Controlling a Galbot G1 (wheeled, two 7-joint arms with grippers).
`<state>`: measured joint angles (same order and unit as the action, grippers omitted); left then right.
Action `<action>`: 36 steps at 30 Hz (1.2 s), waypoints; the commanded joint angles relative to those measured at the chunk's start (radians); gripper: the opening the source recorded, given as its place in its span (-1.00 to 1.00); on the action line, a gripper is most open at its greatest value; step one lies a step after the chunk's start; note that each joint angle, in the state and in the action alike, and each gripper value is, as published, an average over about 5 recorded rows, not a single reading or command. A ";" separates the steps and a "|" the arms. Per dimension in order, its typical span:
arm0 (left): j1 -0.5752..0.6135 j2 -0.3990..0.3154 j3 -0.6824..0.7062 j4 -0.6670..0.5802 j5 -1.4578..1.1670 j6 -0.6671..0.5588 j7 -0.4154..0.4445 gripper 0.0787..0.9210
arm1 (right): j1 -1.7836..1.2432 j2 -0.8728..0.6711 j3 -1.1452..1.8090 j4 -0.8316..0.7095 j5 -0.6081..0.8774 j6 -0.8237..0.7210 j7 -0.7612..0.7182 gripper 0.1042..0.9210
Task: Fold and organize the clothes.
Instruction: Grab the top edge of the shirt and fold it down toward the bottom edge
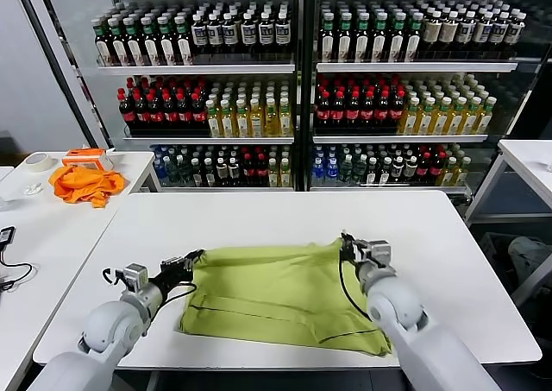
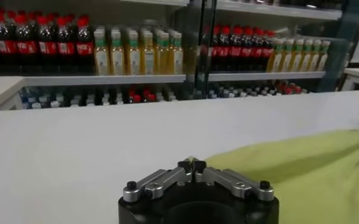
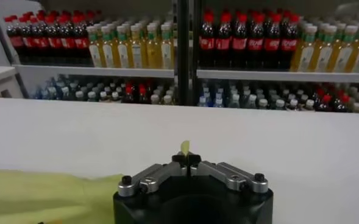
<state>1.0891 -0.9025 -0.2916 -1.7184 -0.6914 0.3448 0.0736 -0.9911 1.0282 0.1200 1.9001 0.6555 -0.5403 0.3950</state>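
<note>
At table centre, toward the 6 o'clock edge, the T-shirt (image 1: 285, 296) is spread plain side up, partly folded, its near hem close to the table (image 1: 285, 214) edge. The left gripper (image 1: 191, 260) is set at the shirt's 9 o'clock corner, fingers clenched; the wrist view shows cloth just beside the tips, and whether any is pinched cannot be told. The right gripper (image 1: 348, 244) is clamped on the 1 o'clock corner, a sliver of cloth standing between its closed tips. Both far corners are judged to be held so the far edge can be carried over as one fold. Bare tabletop lies open from 10 to 2 o'clock. An orange cloth (image 1: 84, 184) lies well apart on a side table at 10 o'clock.
</note>
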 commanded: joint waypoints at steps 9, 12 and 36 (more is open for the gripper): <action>0.189 0.034 -0.064 -0.123 -0.006 -0.007 0.005 -0.99 | -0.249 -0.078 0.050 0.181 -0.045 0.016 0.005 -1.00; 0.182 0.034 -0.064 -0.113 -0.006 -0.006 0.006 -0.99 | -0.250 -0.078 0.050 0.178 -0.044 0.011 0.011 -1.00; 0.174 0.020 -0.043 -0.097 0.010 -0.008 0.003 -0.99 | -0.303 -0.089 0.062 0.203 -0.037 -0.007 0.015 -1.00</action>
<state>1.2648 -0.8794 -0.3396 -1.8251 -0.6902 0.3386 0.0785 -1.2651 0.9437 0.1807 2.0906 0.6200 -0.5460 0.4096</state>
